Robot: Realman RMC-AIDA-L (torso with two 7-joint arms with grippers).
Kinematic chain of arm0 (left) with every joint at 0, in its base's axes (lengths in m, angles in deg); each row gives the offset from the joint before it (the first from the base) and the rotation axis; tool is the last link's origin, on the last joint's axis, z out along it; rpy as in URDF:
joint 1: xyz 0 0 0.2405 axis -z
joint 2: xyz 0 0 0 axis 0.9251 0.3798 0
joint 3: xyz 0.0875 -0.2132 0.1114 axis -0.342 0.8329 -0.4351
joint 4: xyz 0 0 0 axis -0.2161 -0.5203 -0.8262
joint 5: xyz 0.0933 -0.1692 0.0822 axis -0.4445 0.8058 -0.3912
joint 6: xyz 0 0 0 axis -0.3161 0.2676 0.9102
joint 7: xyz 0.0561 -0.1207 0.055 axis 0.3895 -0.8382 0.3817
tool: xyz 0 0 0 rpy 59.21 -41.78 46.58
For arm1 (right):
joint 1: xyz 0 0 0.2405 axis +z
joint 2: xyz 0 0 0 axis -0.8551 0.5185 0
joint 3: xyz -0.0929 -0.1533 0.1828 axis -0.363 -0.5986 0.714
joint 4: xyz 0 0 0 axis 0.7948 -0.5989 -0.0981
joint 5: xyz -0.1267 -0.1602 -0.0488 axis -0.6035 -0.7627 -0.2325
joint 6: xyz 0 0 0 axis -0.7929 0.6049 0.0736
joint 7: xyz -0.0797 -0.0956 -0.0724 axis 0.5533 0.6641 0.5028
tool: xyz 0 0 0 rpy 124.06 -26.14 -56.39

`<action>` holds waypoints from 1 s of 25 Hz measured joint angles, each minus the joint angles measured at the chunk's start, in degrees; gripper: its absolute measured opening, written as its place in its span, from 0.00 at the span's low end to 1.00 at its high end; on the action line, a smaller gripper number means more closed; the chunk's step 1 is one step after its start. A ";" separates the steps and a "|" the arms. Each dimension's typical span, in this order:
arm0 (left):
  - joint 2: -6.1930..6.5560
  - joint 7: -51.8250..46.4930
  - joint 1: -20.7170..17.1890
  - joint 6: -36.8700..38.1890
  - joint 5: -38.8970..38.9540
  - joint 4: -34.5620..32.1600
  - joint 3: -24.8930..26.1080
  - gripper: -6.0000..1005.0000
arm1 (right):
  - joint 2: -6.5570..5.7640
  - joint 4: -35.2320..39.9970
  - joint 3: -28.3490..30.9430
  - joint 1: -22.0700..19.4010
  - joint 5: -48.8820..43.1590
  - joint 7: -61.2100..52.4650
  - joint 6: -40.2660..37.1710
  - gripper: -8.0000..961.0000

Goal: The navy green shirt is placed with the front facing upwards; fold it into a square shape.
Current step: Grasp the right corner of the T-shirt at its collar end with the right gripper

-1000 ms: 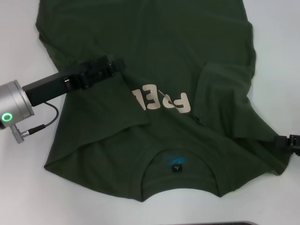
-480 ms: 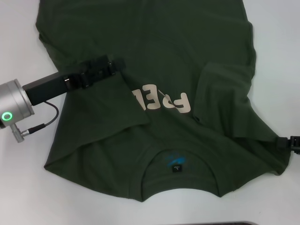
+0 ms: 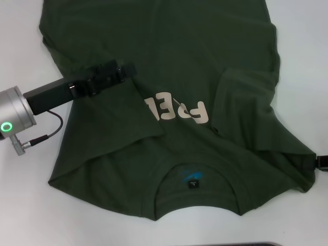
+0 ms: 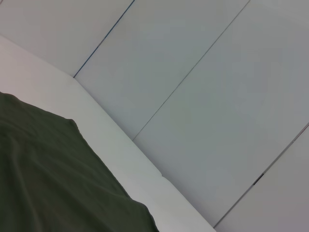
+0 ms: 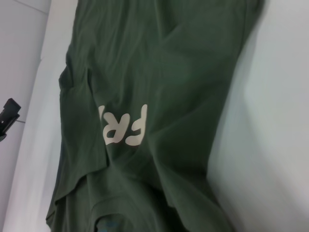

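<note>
The navy green shirt (image 3: 195, 46) lies flat on the white table, collar toward me, with its black neck label (image 3: 193, 183) showing. Both sleeves are folded in over the chest and partly cover the cream letters (image 3: 177, 110). My left gripper (image 3: 128, 69) is held well above the edge of the folded left sleeve, dark against the dark cloth. Only a sliver of my right gripper (image 3: 323, 163) shows at the picture's right edge, beside the shirt's right shoulder. The right wrist view shows the shirt (image 5: 183, 63) and its letters (image 5: 123, 125). The left wrist view shows a corner of the shirt (image 4: 43, 179).
Bare white table (image 3: 31, 215) runs along the left, the right and the near side of the shirt. The table's far edge (image 4: 120, 150) meets a pale panelled wall. A dark strip (image 3: 241, 244) shows at the near edge.
My right gripper has nearly closed on the cloth at the shirt's right shoulder, almost out of the head view. The left arm has barely moved. The shirt lies as before.
</note>
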State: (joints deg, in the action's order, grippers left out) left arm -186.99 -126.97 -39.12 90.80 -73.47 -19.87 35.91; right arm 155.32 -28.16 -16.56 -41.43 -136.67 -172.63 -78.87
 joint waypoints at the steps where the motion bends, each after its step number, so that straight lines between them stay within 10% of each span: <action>1: 0.01 -0.02 0.00 0.00 0.00 0.00 0.00 0.88 | -0.08 0.00 0.06 -0.14 -0.01 0.01 0.13 0.12; 25: 1.87 -1.20 -0.30 0.71 0.00 -0.10 -0.22 0.88 | 0.88 1.33 9.74 -8.03 0.05 5.51 -4.16 0.01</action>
State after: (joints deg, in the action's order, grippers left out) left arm -185.12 -128.17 -39.41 91.51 -73.47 -19.97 35.68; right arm 156.19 -26.84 -6.82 -49.46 -136.62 -167.12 -83.03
